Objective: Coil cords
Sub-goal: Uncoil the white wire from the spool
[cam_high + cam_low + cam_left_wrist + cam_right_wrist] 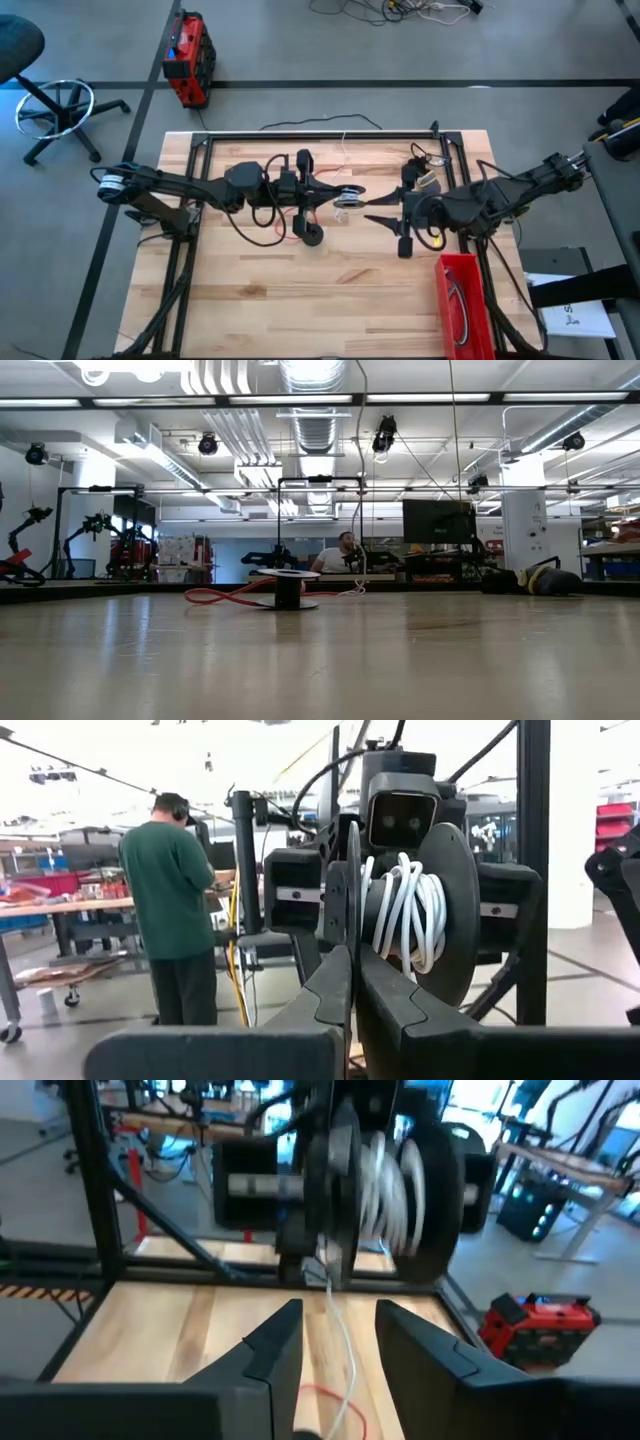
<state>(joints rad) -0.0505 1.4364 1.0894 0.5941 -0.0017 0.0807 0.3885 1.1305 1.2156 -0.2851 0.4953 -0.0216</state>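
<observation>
My left gripper (338,194) is shut on a black spool (405,910) wound with the white cord (402,915), held above the table's middle. A loose white strand (340,1342) hangs from that spool and passes down between the open fingers of my right gripper (338,1320). I cannot tell whether the fingers touch the strand. The right gripper (378,210) faces the spool from the right. A second black spool (312,235) stands on its flange on the table, with the red cord (230,596) lying in loops beside it. My left gripper pinches the rim of the spool's one flange (353,895) between its two fingers. The fingers come level from the table's left. The spool is lifted clear of the table with its axis about level, and the white coil sits on the core beyond the held flange.
A red bin (462,275) holding a dark cord stands at the table's near right. A black metal frame (320,135) runs along the far edge and down both sides. A red case (187,58) sits on the floor beyond the table. A person stands in the room behind.
</observation>
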